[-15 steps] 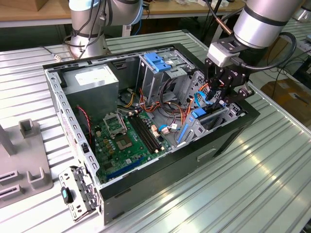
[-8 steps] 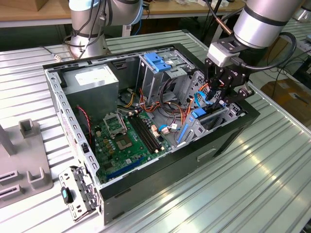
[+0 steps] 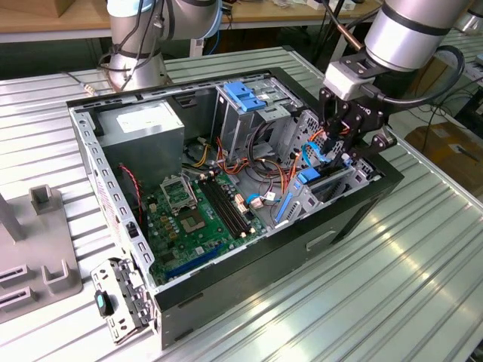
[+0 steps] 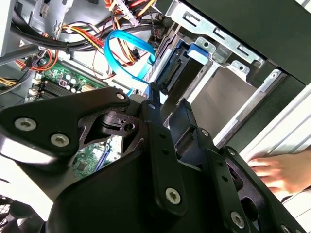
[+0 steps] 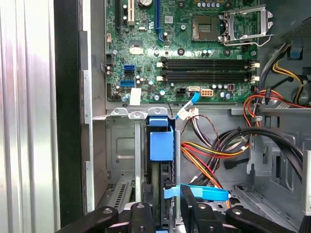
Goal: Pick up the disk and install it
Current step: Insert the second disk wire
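Observation:
The disk (image 5: 161,145), with its bright blue rails, stands on edge in the drive bay at the front corner of the open computer case (image 3: 355,215). In the exterior view the disk (image 3: 308,179) is on the right, below my black gripper (image 3: 336,151). In the first wrist view my gripper (image 5: 165,208) has one finger on each side of the disk's outer edge, closed on it. The second wrist view looks past the gripper (image 4: 169,104) to the disk (image 4: 181,63) sitting in the metal bay. A blue flat cable (image 5: 204,193) crosses just beside the fingers.
A motherboard (image 3: 192,219), a grey power-supply box (image 3: 143,128) and bundles of red, yellow and black wires (image 5: 218,150) fill the case. A blue latch piece (image 3: 245,94) tops the rear drive cage. A person's hand (image 4: 277,174) rests outside the case wall. A grey fixture (image 3: 34,249) stands at the exterior view's left.

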Robot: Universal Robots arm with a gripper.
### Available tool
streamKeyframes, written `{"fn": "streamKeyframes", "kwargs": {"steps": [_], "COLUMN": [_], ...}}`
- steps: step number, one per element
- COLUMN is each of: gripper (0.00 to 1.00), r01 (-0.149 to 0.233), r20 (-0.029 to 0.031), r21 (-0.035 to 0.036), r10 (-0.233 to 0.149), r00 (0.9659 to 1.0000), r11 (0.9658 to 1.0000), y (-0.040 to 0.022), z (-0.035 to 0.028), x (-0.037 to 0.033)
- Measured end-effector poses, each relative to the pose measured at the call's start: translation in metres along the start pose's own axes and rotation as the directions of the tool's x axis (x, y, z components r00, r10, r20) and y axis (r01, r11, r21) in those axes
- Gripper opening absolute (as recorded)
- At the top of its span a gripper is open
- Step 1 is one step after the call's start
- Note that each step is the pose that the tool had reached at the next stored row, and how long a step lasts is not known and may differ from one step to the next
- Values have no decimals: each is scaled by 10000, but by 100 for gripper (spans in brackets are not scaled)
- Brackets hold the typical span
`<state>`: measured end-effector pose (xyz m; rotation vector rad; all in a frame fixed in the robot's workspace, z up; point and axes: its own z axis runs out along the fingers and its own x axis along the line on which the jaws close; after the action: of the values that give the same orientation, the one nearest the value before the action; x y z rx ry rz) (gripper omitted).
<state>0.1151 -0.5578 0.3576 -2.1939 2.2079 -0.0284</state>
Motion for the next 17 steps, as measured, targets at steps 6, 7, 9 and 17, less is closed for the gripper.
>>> {"fn": "streamKeyframes", "kwargs": {"steps": [6,7,9,17], "gripper": [36,36,36,36], "r01": [0,0,0,0], "r20": [0,-2,-10,-7], "r21": [0,0,0,0], "r10": [0,0,0,0], "r00": [10000,10000,10000,10000], "r11": [10000,10000,10000,10000], "y": [0,0,-1,-3], "z": [-9,-10,-19,-95], "x": [0,0,0,-1]}}
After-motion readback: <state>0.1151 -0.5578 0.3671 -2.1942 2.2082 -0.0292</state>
